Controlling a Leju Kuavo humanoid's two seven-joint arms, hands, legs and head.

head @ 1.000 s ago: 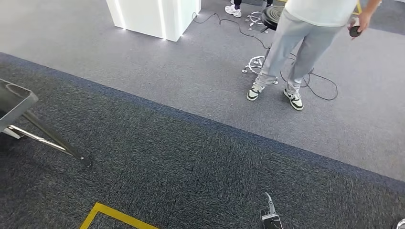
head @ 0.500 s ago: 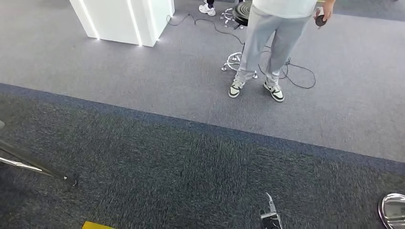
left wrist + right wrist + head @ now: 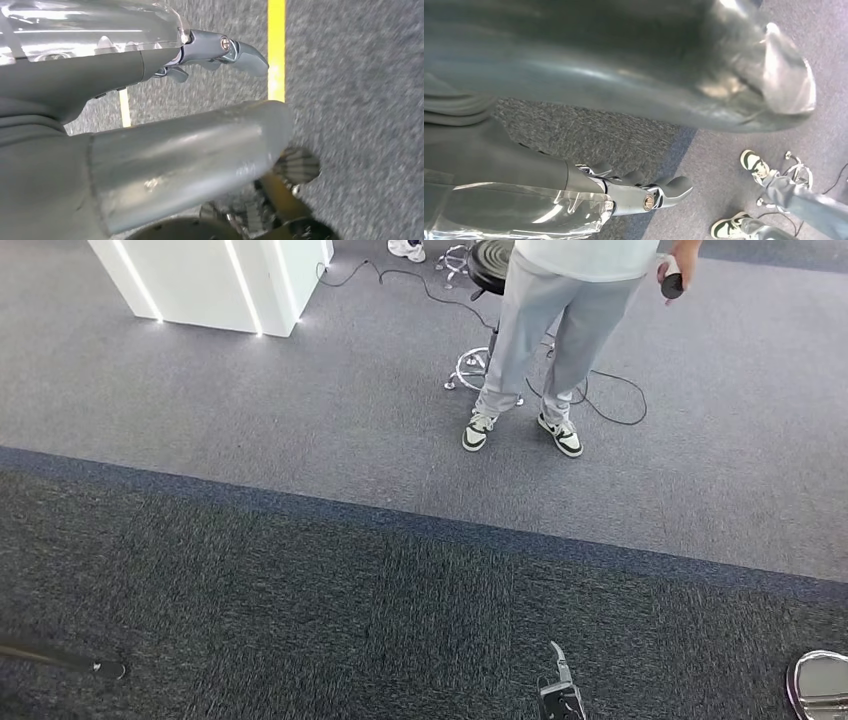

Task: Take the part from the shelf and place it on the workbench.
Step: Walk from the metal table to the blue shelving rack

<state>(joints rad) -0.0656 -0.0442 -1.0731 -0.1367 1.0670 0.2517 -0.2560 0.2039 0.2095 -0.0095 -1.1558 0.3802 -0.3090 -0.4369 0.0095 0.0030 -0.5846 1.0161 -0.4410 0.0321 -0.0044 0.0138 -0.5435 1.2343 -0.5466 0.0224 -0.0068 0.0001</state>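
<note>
Camera panned, left hand open and empty

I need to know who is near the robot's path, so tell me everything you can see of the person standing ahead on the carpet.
The person stands on the lighter grey carpet, cut off above the waist by the frame. They wear light grey trousers, a pale top and white-and-dark sneakers, feet apart and flat on the floor. One hand holds a small dark round object at hip height. A black stool with a chrome base stands just behind the legs, and a black cable loops on the carpet near their feet.
</note>
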